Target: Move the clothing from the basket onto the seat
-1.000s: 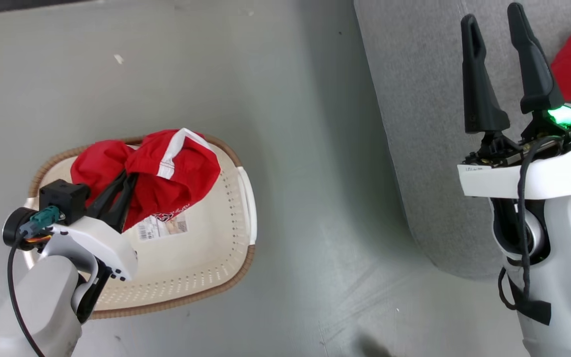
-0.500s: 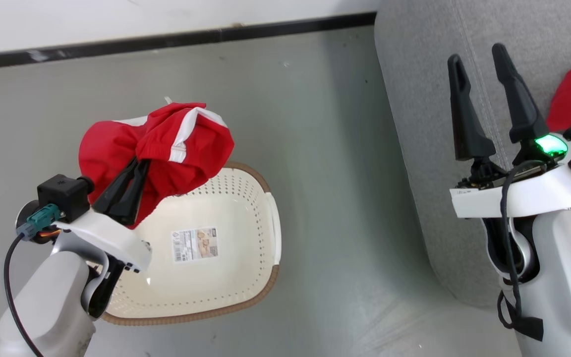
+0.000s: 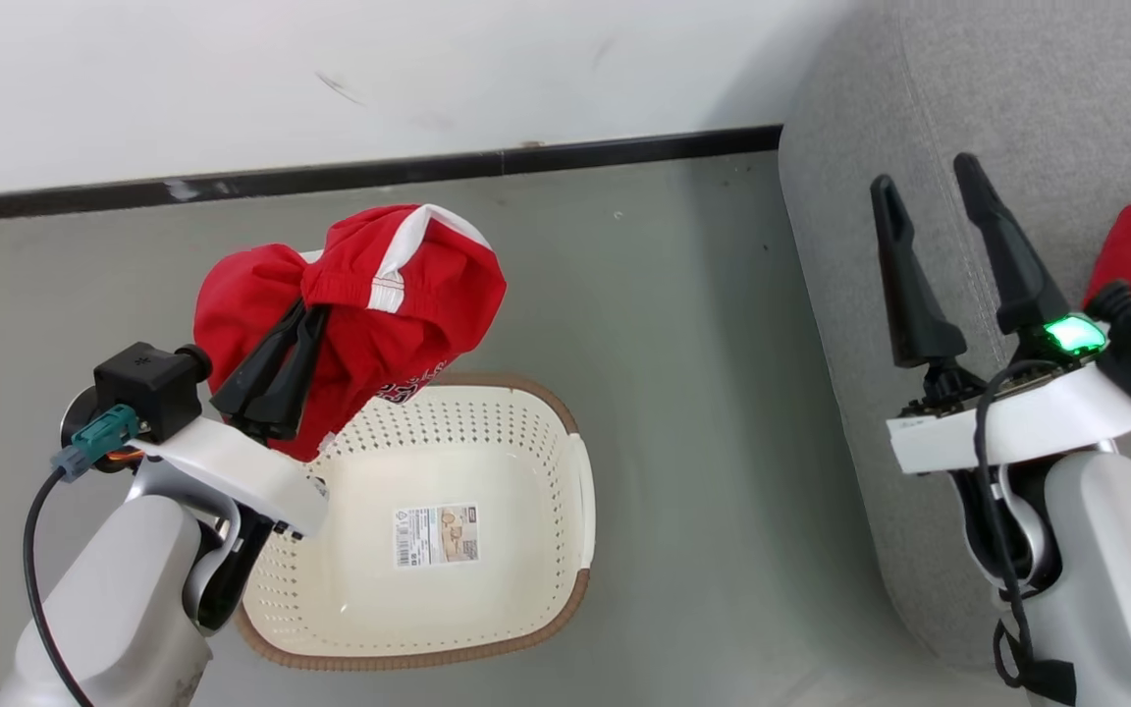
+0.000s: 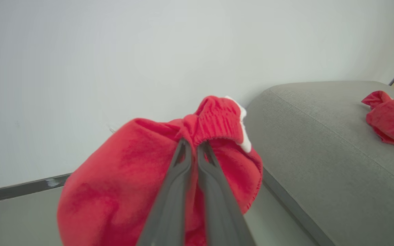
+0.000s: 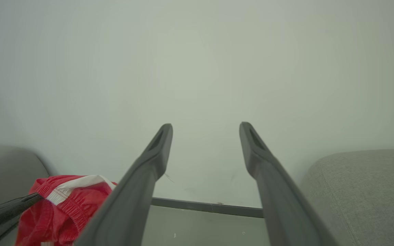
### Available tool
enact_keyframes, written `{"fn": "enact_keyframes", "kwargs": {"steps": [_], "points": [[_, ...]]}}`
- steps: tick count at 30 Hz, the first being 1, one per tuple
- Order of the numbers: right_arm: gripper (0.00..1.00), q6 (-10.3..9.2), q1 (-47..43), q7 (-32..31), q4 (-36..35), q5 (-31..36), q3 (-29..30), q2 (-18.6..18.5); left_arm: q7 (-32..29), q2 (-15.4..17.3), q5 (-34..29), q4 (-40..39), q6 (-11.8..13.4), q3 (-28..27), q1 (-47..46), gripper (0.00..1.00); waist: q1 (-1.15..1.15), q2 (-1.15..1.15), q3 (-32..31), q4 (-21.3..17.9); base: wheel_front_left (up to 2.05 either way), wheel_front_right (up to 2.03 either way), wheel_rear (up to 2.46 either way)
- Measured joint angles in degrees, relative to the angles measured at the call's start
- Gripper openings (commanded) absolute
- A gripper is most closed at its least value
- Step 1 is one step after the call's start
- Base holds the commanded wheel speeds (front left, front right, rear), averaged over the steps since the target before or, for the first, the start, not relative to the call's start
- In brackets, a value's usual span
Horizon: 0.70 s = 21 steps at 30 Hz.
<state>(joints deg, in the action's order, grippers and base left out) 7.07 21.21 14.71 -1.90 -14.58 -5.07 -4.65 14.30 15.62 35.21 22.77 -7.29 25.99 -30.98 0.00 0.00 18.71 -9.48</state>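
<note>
Left gripper [image 3: 302,312] pinching red garment [image 3: 384,295] at ten o'clock of basket [image 3: 448,656], right gripper [image 3: 924,177] hovering spread over sofa [image 3: 870,108] at three o'clock

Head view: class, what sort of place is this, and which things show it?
Probably a home-like room, perhaps a living room mock-up: a grey sofa stands beside a plain white wall, and a laundry basket sits on the smooth grey floor.

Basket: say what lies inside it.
Inside the basket, a printed label sits on its bottom. The left pincer, shut on a red garment, and its wrist hide the left side.
</note>
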Motion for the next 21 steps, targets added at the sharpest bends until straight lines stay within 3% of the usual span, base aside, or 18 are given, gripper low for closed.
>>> {"fn": "enact_keyframes", "kwargs": {"steps": [21], "points": [[1.0,0.0,-4.65,0.0,2.67,-2.31,-4.55,-2.52,-1.21,-2.61,-0.37,-2.45,0.0,3.52,-0.01,0.0,0.0,0.0,-8.45,4.22,0.0,0.0,0.0]]}}
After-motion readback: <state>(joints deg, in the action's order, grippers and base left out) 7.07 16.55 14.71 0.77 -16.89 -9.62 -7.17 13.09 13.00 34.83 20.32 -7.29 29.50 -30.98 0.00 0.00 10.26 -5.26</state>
